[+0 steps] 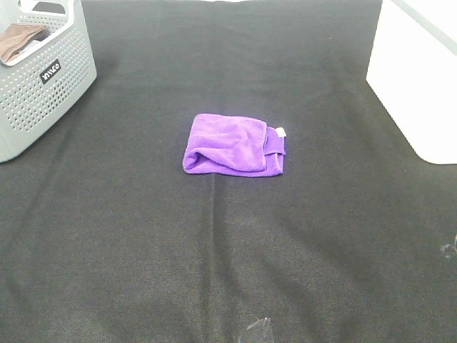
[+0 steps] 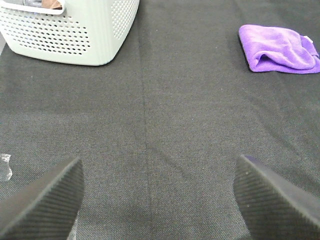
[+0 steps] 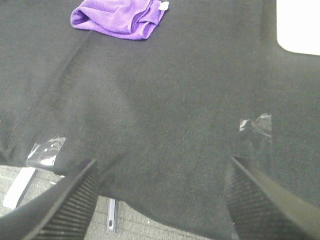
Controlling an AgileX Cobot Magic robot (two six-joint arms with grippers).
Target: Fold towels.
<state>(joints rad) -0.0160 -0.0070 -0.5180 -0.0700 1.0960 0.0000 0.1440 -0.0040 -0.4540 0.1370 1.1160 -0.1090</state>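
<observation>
The purple towel [image 1: 233, 143] lies folded into a small bundle in the middle of the black table cover, its white tag [image 1: 280, 131] at the right edge. It also shows in the left wrist view [image 2: 279, 49] and in the right wrist view [image 3: 118, 18]. Neither gripper appears in the exterior high view. My left gripper [image 2: 160, 200] is open and empty, well above bare cloth, well short of the towel. My right gripper [image 3: 160, 197] is open and empty near the table's front edge, far from the towel.
A grey perforated basket [image 1: 43, 78] holding a brown cloth [image 1: 18, 39] stands at the back left. A white box [image 1: 418, 71] stands at the back right. Bits of clear tape [image 3: 255, 125] stick to the cover near the front.
</observation>
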